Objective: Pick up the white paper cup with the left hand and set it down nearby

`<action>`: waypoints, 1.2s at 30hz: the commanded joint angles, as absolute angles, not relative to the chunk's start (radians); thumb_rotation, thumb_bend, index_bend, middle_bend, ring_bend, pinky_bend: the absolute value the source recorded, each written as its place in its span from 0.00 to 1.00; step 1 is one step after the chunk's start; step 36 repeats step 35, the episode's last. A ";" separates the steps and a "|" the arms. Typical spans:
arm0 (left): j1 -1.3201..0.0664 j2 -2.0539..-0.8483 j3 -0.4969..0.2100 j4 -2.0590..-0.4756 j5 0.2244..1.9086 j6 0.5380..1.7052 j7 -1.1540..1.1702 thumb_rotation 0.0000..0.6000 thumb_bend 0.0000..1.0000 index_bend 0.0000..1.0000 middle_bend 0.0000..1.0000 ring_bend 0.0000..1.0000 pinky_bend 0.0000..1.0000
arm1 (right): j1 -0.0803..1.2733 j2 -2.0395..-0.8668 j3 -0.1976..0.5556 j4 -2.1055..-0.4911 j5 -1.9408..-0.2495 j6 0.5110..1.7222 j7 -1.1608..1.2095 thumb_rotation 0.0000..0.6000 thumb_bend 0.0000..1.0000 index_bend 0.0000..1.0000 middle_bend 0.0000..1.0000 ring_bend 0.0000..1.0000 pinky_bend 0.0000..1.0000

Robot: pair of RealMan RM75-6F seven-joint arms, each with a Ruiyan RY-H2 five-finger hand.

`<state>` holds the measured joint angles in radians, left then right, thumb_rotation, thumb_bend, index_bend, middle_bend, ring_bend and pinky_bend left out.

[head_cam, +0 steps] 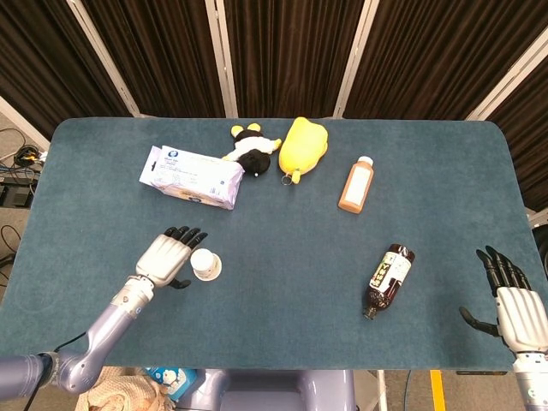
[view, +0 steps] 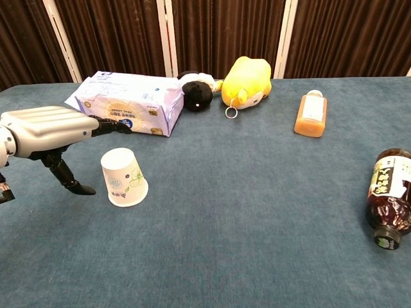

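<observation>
The white paper cup [head_cam: 205, 264] [view: 124, 178], printed with a green pattern, stands upside down on the blue table, rim on the cloth. My left hand [head_cam: 164, 258] [view: 48, 127] is just to the cup's left with its fingers spread out straight and nothing in it; a small gap separates it from the cup. My right hand [head_cam: 510, 297] rests open at the table's near right corner, far from the cup, and shows only in the head view.
A tissue pack [head_cam: 192, 175] [view: 125, 101] lies behind the cup. Further back are a black-and-white plush [head_cam: 251, 150], a yellow plush [head_cam: 304, 147] and an orange bottle [head_cam: 356, 185]. A dark bottle [head_cam: 388, 280] [view: 389, 196] lies on its side at right.
</observation>
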<state>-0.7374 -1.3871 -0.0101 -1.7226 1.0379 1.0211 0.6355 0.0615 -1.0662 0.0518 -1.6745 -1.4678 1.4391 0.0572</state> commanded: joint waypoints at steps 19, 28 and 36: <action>-0.365 -1.120 0.145 -1.777 1.419 1.517 0.404 1.00 0.05 0.00 0.00 0.00 0.07 | 0.062 -1.073 0.054 -1.661 -1.464 1.443 0.006 1.00 0.24 0.00 0.00 0.00 0.11; -0.202 -1.142 0.155 -1.623 1.492 1.675 0.191 1.00 0.04 0.00 0.00 0.00 0.01 | 0.061 -1.082 0.054 -1.646 -1.477 1.457 -0.019 1.00 0.24 0.00 0.00 0.00 0.11; -0.194 -1.171 0.110 -1.561 1.480 1.636 0.170 1.00 0.04 0.00 0.00 0.00 0.01 | 0.063 -1.086 0.053 -1.643 -1.476 1.453 -0.029 1.00 0.24 0.00 0.00 0.00 0.11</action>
